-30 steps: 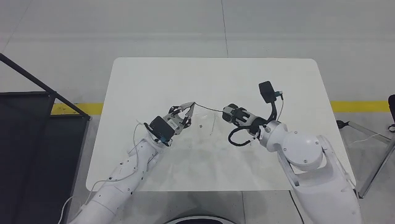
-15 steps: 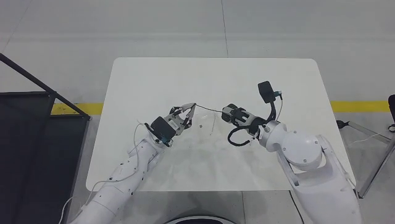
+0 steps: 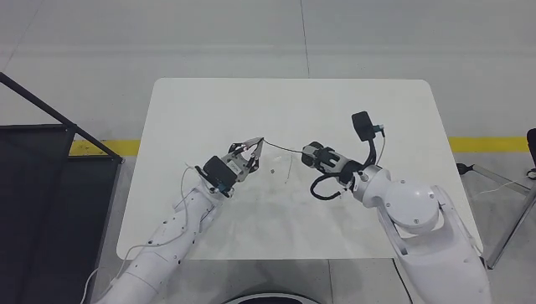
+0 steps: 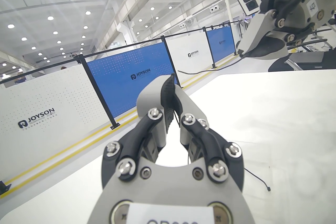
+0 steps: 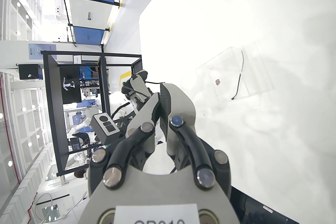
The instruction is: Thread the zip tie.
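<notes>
**Zip tie [image 3: 283,147] pinched at both ends**

It hangs in the air beside the clear box [image 5: 225,70]. The left gripper [image 3: 260,142] and right gripper [image 3: 306,154] each have their jaws clamped on one end. It is probably light, springy and slick, so grip near the tip.

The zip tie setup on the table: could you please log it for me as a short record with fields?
table: white
zip tie: black, held above the table, spanning from one gripper to the other
left gripper: shut on one end of the zip tie
right gripper: shut on the other end
clear box: on the table near the grippers
second tie: black, seen inside the clear box
threading: not yet done, no loop formed
</notes>
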`<state>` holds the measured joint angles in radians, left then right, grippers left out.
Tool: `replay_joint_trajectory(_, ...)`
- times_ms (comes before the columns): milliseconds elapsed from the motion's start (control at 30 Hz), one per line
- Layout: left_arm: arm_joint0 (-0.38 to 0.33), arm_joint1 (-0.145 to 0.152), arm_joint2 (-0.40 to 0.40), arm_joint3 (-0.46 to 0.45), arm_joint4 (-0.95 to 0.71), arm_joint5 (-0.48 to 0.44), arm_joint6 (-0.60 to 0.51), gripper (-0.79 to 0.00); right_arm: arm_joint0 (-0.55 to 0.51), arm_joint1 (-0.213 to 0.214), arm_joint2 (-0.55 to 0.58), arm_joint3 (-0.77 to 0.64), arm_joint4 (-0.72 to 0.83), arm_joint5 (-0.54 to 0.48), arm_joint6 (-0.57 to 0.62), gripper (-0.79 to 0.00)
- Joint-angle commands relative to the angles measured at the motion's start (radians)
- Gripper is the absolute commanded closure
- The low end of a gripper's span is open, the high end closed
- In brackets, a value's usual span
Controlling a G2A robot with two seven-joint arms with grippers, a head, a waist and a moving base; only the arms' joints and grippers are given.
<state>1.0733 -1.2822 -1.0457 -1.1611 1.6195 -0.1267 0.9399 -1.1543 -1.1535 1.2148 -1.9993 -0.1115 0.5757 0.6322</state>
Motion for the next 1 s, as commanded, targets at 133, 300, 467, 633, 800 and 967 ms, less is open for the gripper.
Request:
replay_joint_trajectory(133,-0.001,-0.002,-0.001,0.001,-0.003,-0.017,-0.006,0.000,-0.030,0.005,0.010,-0.023,-0.020,-0.005,-0.003,0.000)
replay_joint_trajectory(300,0.000,-0.004,0.002,-0.003,0.006,-0.016,-0.007,0.000,-0.009,0.003,-0.012,-0.014,-0.037,0.022,-0.005,0.000)
replay_joint_trajectory(467,-0.001,-0.005,0.002,0.000,0.012,-0.015,-0.007,0.000,0.008,0.000,-0.018,-0.002,-0.024,0.033,-0.008,0.000)
replay_joint_trajectory(633,-0.001,-0.006,0.000,0.002,0.014,-0.017,-0.007,0.000,0.012,-0.001,-0.017,0.002,-0.015,0.038,-0.011,0.000)
replay_joint_trajectory(800,-0.001,-0.007,-0.001,0.002,0.018,-0.018,-0.007,0.000,0.020,-0.002,-0.017,0.009,-0.008,0.041,-0.010,0.000)
replay_joint_trajectory(967,-0.002,-0.009,-0.002,0.002,0.020,-0.019,-0.007,0.000,0.024,-0.002,-0.017,0.013,-0.006,0.043,-0.008,0.000)
